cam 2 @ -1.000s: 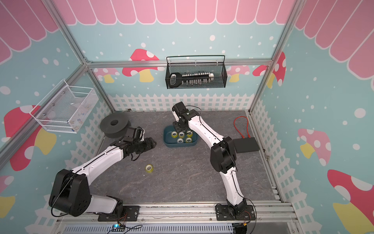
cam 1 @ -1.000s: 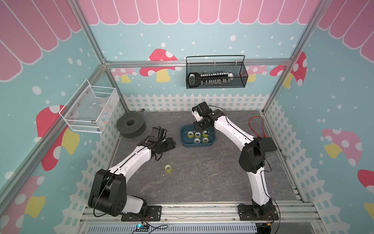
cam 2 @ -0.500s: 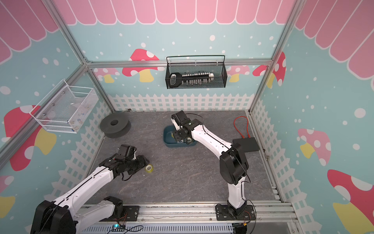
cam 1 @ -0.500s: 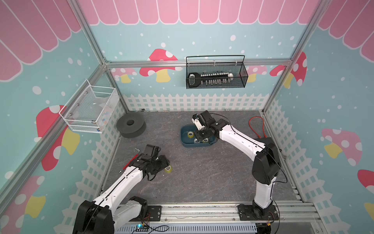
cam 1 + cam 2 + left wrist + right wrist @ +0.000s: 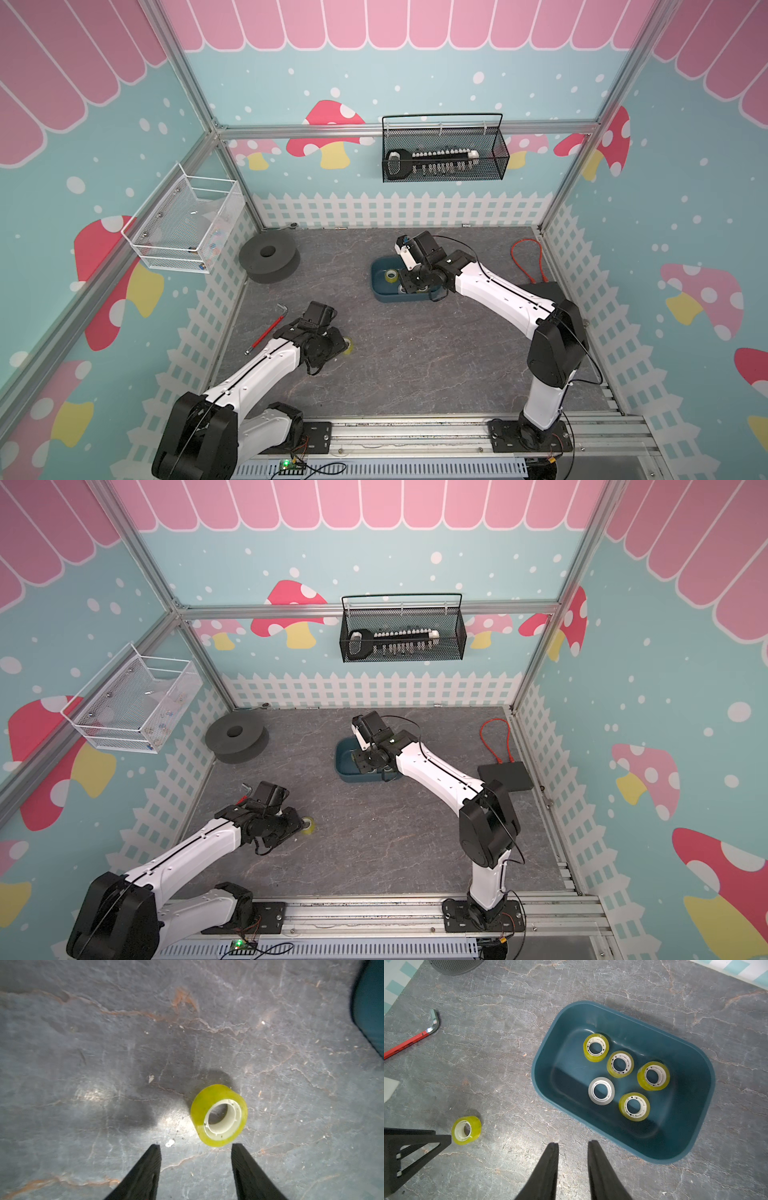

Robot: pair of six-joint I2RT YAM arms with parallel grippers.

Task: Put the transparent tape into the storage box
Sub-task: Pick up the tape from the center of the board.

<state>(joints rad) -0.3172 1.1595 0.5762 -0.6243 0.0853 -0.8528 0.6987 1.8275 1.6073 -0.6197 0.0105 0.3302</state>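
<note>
Transparent tape (image 5: pixel 219 1114) lies loose on the floor (image 5: pixel 104 1043), well apart from the storage box (image 5: pixel 542 1084), where five rolls (image 5: pixel 619 1064) already sit. Our left gripper (image 5: pixel 195 1146) is spread and empty, its tips just short of the tape, which sits off to one side of the gap. Closing from here, we judge one tip could clip the tape and shove it away. Our right gripper (image 5: pixel 573 1144), narrowly parted and empty, hangs just beside the box and could crowd the drop.

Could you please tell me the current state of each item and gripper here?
Loose yellow-tinted transparent tape roll: on the table, outside the box, ungripped.
Dark teal plastic storage box: holds five tape rolls.
Left gripper: open, empty, just short of the loose roll.
Right gripper: slightly open, empty.
</note>
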